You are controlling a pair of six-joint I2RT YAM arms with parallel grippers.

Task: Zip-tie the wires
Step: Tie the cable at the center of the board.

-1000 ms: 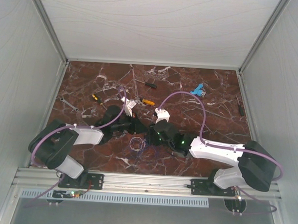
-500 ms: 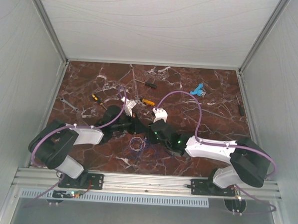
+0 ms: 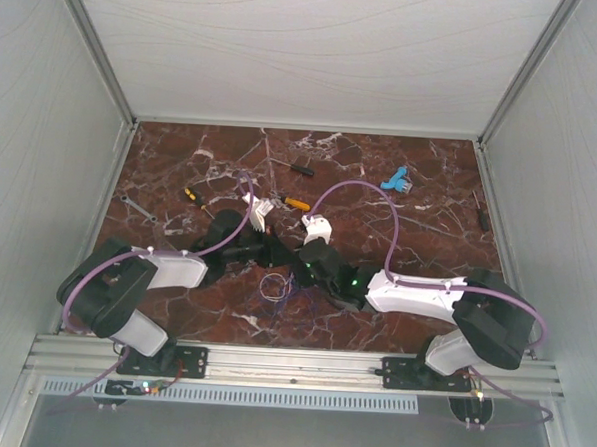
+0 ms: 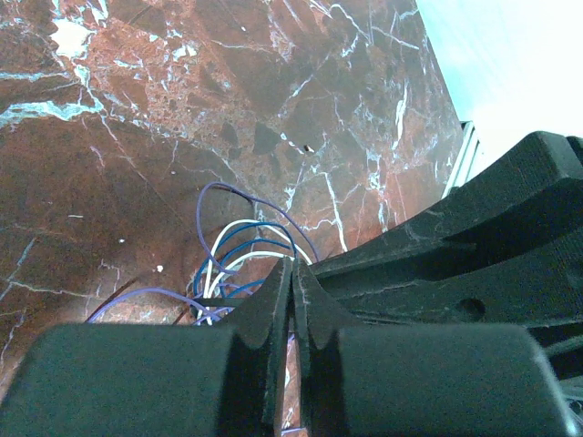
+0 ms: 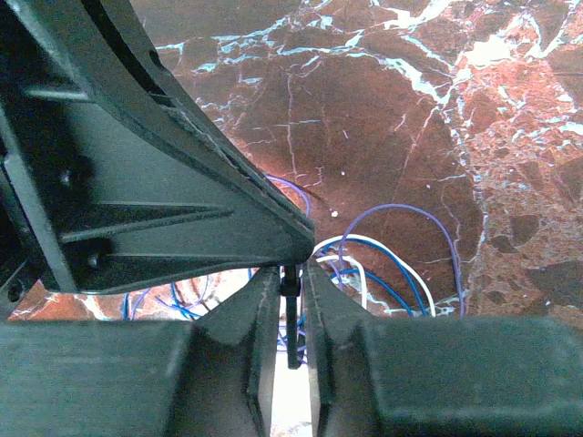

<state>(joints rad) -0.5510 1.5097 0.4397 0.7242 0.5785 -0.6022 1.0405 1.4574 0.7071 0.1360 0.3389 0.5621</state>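
**Two grippers nose to nose over the wire loops**

Nearest to us runs the aluminium rail (image 3: 291,361) that carries both arm bases. Just beyond it, on the red marble tabletop (image 3: 422,160), lie the wires (image 3: 272,286). They are loose blue, purple and white loops, on the near side of the spot where the two grippers meet.

The left gripper (image 3: 277,250) has its fingers clenched flat against each other, and we cannot tell whether they pinch anything. The right gripper (image 3: 298,263) faces it tip to tip. Its jaws are nearly together, with a thin black strip (image 5: 290,314) standing between them. We cannot tell whether they press on it.

Each gripper blocks the other's camera. The left one's black body fills the upper left of the right wrist view and covers part of the loops. The right one's body crosses the right side of the left wrist view.

Farther back lie an orange-handled screwdriver (image 3: 297,203), a yellow-and-black screwdriver (image 3: 192,195) and a wrench (image 3: 139,209). Beyond them are a black-handled screwdriver (image 3: 299,168) and a small blue object (image 3: 395,179), and a dark screwdriver (image 3: 480,210) lies at the right edge.

Both arms are folded low, their white forearms reaching inward to the table's middle. The right arm's lilac cable (image 3: 380,193) arches over the tabletop behind it.
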